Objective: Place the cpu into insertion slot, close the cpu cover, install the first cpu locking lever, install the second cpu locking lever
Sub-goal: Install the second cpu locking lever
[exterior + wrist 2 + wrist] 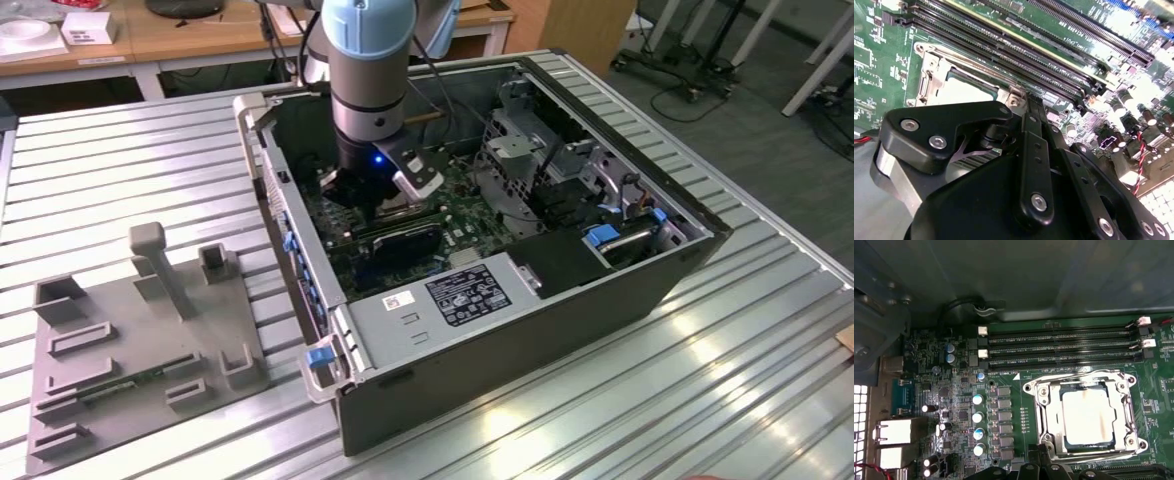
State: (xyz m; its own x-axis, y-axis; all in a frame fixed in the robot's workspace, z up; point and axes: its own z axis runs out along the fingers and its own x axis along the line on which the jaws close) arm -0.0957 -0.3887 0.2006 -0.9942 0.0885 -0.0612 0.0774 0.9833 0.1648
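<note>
The cpu (1086,415), a dull grey square chip, lies in the insertion slot (1040,412) on the green motherboard. The cpu cover (1124,405), a silvery frame with a square window, lies flat over it, and the chip's face shows through the window. My gripper (1043,452) hovers at one edge of the socket, just off a corner of the frame. In the second wrist view, the gripper (1018,100) tip sits close to the cover (929,75) beside the cpu (961,92). In the exterior view, the gripper (378,205) reaches down inside the open computer case.
Long black memory slots (1059,347) run alongside the socket. Capacitors (977,417) and metal port blocks (896,432) stand on the board. The case walls (534,330), a drive cage (534,150) and cables close in around the arm. A grey fixture plate (134,340) lies on the table at the exterior view's left.
</note>
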